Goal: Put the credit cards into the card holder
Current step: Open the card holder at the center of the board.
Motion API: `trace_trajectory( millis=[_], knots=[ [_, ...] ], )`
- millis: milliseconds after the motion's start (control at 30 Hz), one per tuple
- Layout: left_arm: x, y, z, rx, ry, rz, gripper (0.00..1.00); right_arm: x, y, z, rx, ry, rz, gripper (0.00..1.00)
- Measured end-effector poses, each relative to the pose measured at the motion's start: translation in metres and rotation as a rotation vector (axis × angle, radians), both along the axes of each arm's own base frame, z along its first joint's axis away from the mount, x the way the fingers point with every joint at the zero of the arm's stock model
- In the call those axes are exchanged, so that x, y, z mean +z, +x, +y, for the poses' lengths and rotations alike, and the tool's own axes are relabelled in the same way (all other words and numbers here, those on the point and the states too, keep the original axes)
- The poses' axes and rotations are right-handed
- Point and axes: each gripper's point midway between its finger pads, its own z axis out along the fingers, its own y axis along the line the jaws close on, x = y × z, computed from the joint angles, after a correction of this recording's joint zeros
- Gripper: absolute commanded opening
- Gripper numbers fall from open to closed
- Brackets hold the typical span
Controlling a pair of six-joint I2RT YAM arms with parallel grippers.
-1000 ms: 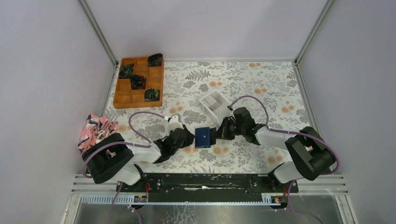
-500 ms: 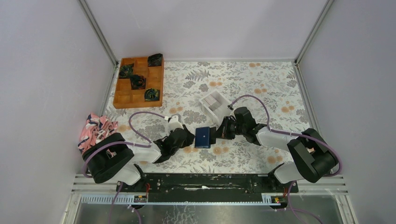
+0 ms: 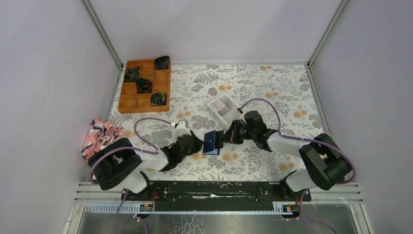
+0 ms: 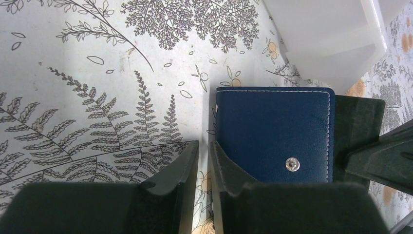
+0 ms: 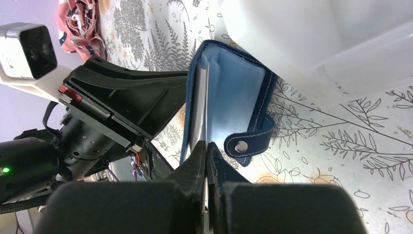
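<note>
The card holder (image 3: 211, 142) is a navy wallet with a snap strap, standing half open on the floral cloth between my two grippers. In the right wrist view its light blue inside (image 5: 234, 97) and a thin pale leaf show. My right gripper (image 5: 207, 145) is shut on that thin edge of the card holder and holds its right side raised. My left gripper (image 4: 203, 146) is shut and empty, its tips low at the card holder's left edge (image 4: 272, 126). Pale credit cards (image 3: 223, 104) seem to lie in the white box.
The white open box (image 3: 225, 110) stands just behind the card holder, close to my right gripper (image 3: 224, 139). An orange wooden compartment tray (image 3: 127, 102) with dark items is at the back left. A pink patterned cloth (image 3: 100, 134) lies by the left arm's base.
The card holder was already held by my right gripper a second ago, but less raised. Now its right side is lifted higher and it stands tilted and part open in my right gripper. The left gripper has barely moved.
</note>
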Motion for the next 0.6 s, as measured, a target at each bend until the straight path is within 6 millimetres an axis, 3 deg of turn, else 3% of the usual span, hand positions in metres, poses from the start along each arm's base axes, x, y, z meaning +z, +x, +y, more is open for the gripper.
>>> trace_trajectory(
  millis=[267, 600],
  knots=[
    [0.0, -0.002, -0.004, -0.013, -0.035, -0.004, 0.19, 0.001, 0.003, 0.006, -0.004, 0.024, -0.004, 0.0],
    [0.0, -0.006, -0.012, -0.049, -0.081, -0.003, 0.18, -0.006, -0.007, 0.018, 0.031, 0.019, 0.016, 0.0]
  ],
)
